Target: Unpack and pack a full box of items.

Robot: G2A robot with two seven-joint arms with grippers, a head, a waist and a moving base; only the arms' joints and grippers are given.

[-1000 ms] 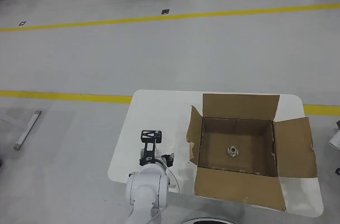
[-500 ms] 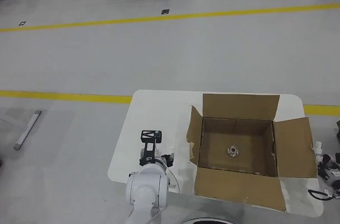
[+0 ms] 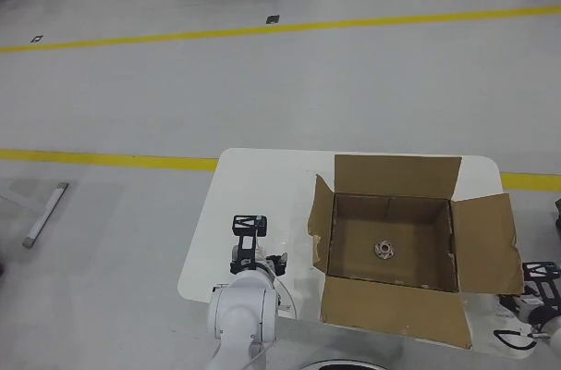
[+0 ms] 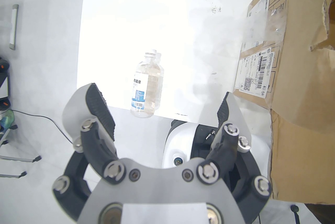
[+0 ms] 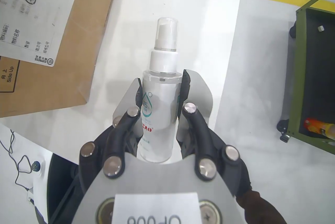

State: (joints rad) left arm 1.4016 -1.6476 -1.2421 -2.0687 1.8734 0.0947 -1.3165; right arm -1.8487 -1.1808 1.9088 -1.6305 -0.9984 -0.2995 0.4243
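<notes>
The open cardboard box [image 3: 483,242] stands on the right half of the white table [image 3: 262,180], all flaps folded out. One small round metal part [image 3: 384,249] lies on its floor. My left gripper [image 4: 159,99] [image 3: 250,224] is open and holds nothing, hovering left of the box over the table's near edge. Beneath it lies a clear labelled bottle [image 4: 147,84], on its side at that edge. My right gripper [image 5: 162,86] [image 3: 543,274] is shut on a clear spray bottle [image 5: 159,104] with a white pump cap, just off the box's right flap.
A green wheeled cart [image 5: 314,73] stands on the floor right of the table, with an orange item in it. The box's shipping labels [image 4: 257,78] face the left gripper. Bare tabletop lies left of the box and along the narrow strip by its right flap.
The right arm has come into the top view at the table's right edge and moved toward the near corner. The left arm, box and metal part have not moved.
</notes>
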